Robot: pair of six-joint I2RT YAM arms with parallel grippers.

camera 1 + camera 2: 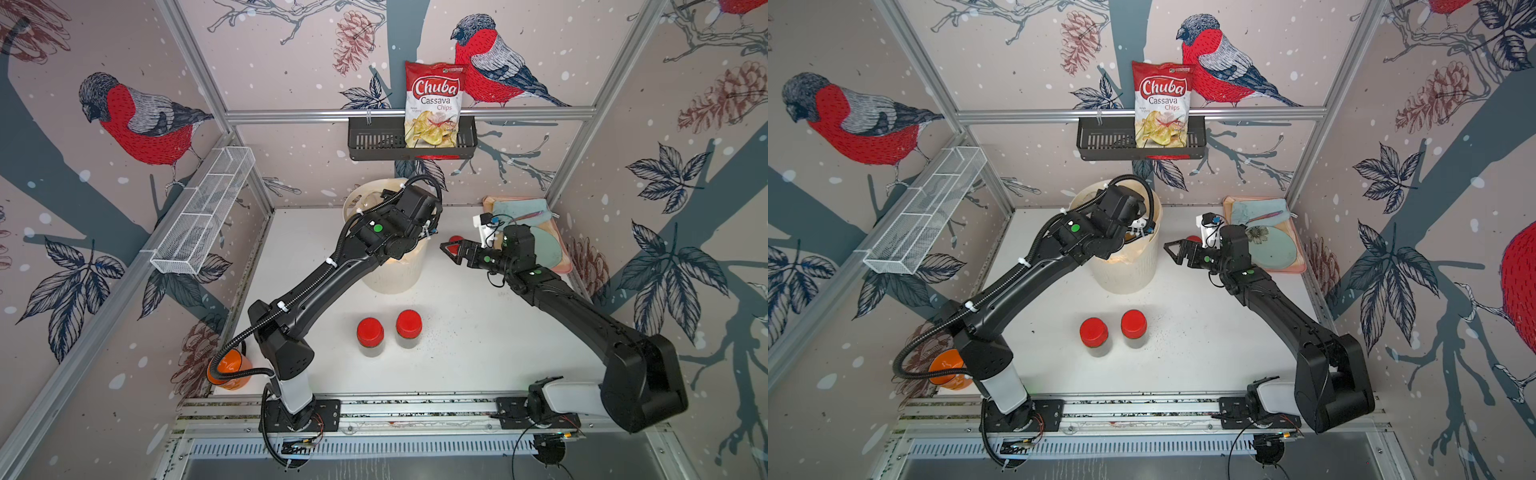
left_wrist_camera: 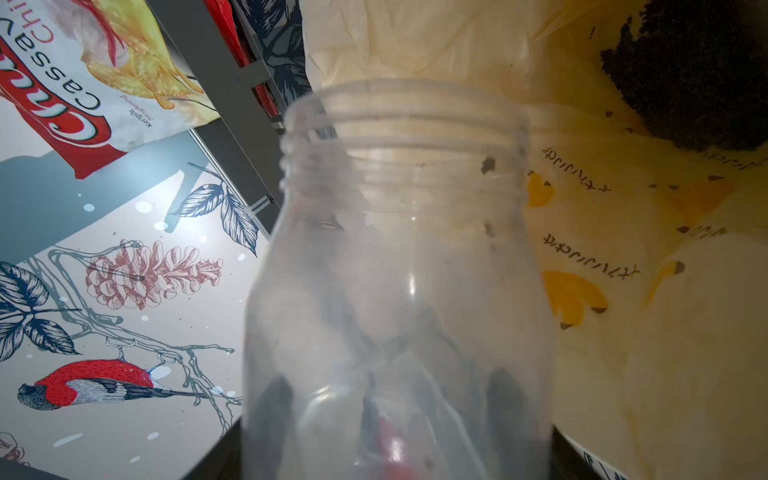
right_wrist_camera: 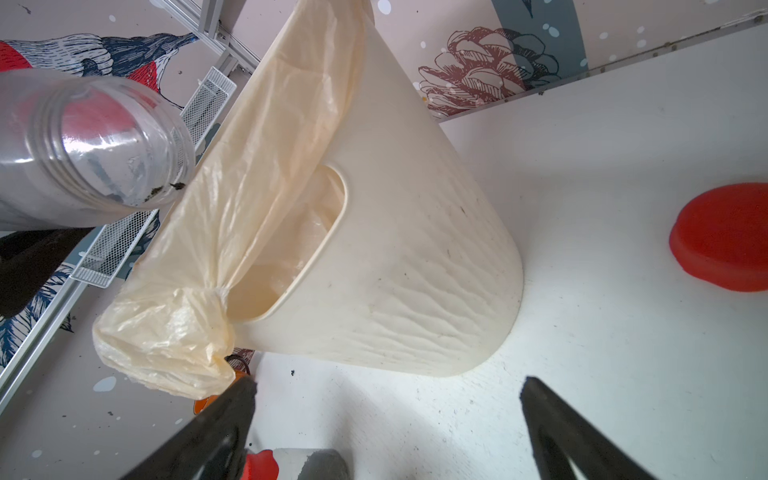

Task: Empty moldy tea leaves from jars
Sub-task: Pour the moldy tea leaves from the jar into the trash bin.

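Observation:
My left gripper [image 2: 390, 403] is shut on an open clear jar [image 2: 399, 249], tipped mouth-first over the white bin [image 1: 390, 274]. Only a few dark bits cling inside this jar [image 3: 83, 145]. A dark heap of tea leaves [image 2: 698, 75] lies in the bin's yellowish liner. In both top views the left wrist hides those fingers. Two closed jars [image 1: 370, 336] [image 1: 409, 328] with red lids stand upright in front of the bin. My right gripper [image 3: 388, 386] is open and holds nothing, raised beside the bin [image 3: 395, 249]. A loose red lid [image 3: 723, 237] lies on the table next to it.
A pink tray [image 1: 557, 270] with a plate and cloth sits at the back right. An orange object [image 1: 228, 368] stands behind the left arm's base. A wire basket [image 1: 203, 212] hangs on the left wall. A black basket holds a chips bag [image 1: 434, 104] on the back wall.

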